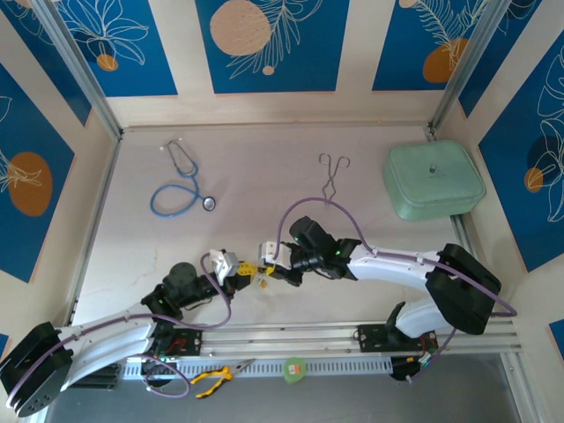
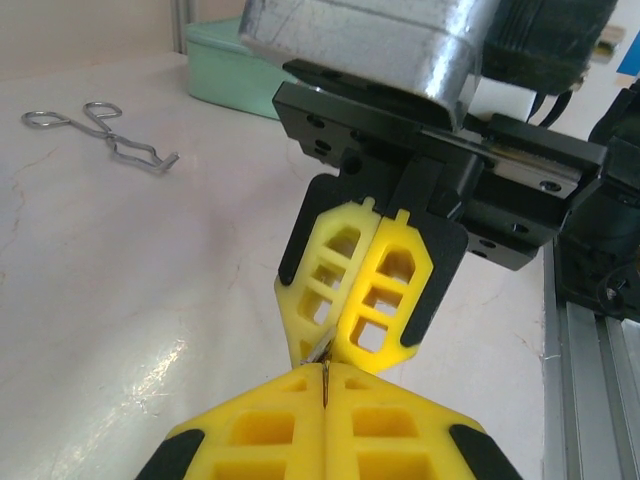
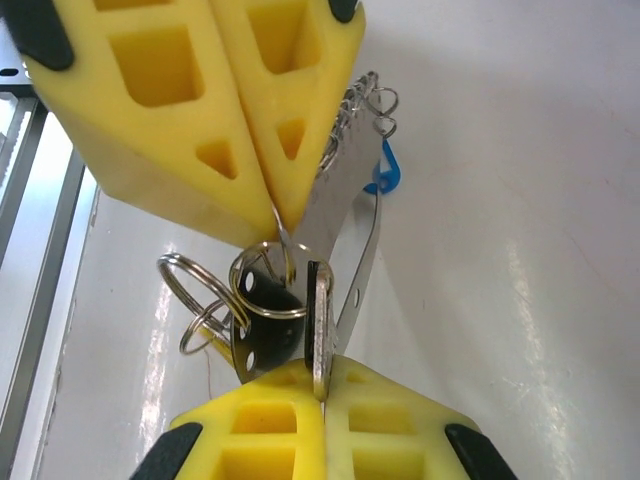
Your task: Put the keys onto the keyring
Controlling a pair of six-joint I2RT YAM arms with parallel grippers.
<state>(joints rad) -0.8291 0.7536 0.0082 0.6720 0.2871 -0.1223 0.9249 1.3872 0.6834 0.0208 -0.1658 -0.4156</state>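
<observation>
Both grippers meet tip to tip low over the table's near middle. My left gripper (image 1: 244,270) (image 2: 326,368) (image 3: 280,215) is shut on a thin wire ring of the keyring (image 3: 345,200), a flat silvery loop with a beaded chain. Split rings (image 3: 190,290) hang from it, along with a dark flat key (image 3: 262,335) and a blue piece (image 3: 385,180). My right gripper (image 1: 264,271) (image 3: 322,375) (image 2: 330,348) is shut on a silver key (image 3: 320,330) seen edge-on, its dark head up against the rings.
A blue stethoscope (image 1: 181,185) lies at the back left. Metal forceps (image 1: 333,176) (image 2: 100,135) are at the back middle and a mint-green box (image 1: 434,179) (image 2: 230,60) at the back right. Yellow-handled pliers (image 1: 216,379) rest beyond the near rail.
</observation>
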